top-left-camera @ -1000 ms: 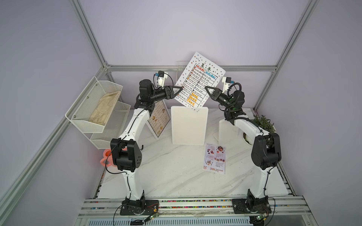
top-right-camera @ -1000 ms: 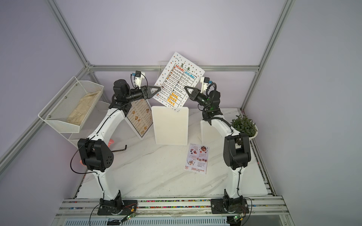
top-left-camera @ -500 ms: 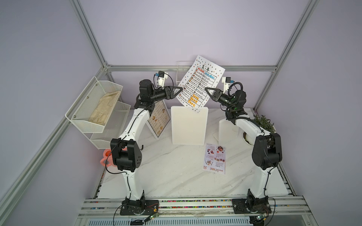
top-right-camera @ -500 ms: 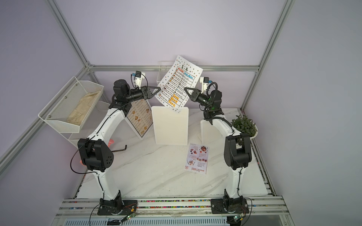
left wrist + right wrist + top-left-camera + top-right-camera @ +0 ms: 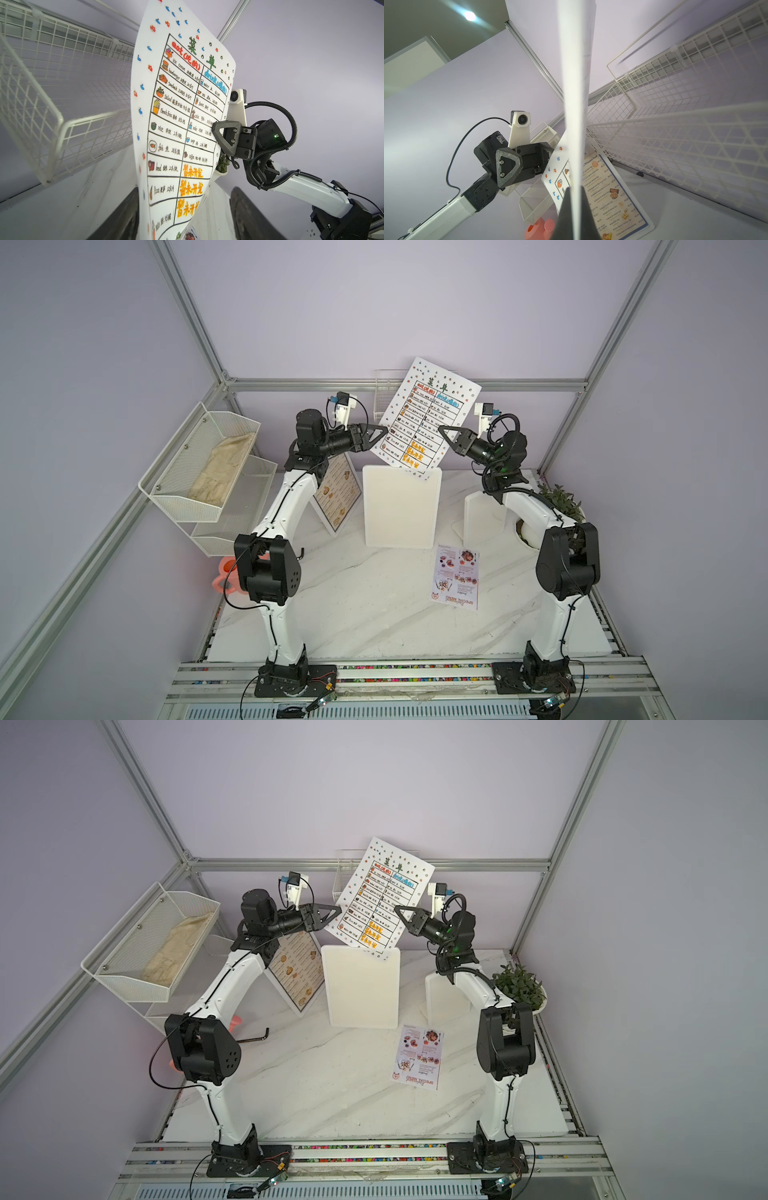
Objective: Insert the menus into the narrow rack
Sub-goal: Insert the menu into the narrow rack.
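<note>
The right gripper stays clamped on the grid menu, holding it tilted in the air before the wire rack. The left gripper has let go and widened, its jaws apart just beside the sheet's other edge. The sheet has swung more upright since, nearer to slotting in. The leaflet lies on the table; the Dim Sum menu leans behind the left arm.
</note>
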Tool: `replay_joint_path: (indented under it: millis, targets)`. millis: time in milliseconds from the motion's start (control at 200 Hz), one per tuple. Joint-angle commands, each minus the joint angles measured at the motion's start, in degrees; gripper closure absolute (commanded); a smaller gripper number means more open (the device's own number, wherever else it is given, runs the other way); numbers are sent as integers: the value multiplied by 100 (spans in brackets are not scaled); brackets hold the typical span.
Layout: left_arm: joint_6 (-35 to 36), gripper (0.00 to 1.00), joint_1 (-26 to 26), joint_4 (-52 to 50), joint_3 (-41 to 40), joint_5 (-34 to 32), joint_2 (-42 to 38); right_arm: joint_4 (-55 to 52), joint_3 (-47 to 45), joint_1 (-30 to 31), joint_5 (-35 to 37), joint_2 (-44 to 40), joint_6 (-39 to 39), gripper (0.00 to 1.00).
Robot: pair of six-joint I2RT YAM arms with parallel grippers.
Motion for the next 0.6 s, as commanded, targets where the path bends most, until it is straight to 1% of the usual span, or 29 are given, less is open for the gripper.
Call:
replay_joint_path:
  millis: [0,440,595]
  targets:
    - [148,32,-18,69,-87,64,24,543,28,-61,-147,-141,266,100]
    - [150,29,-22,50,-108,185,115,756,209,-81,-695,50,535,100]
    - [291,28,-19,-120,-47,244,126,756,361,-106,-877,168,626,100]
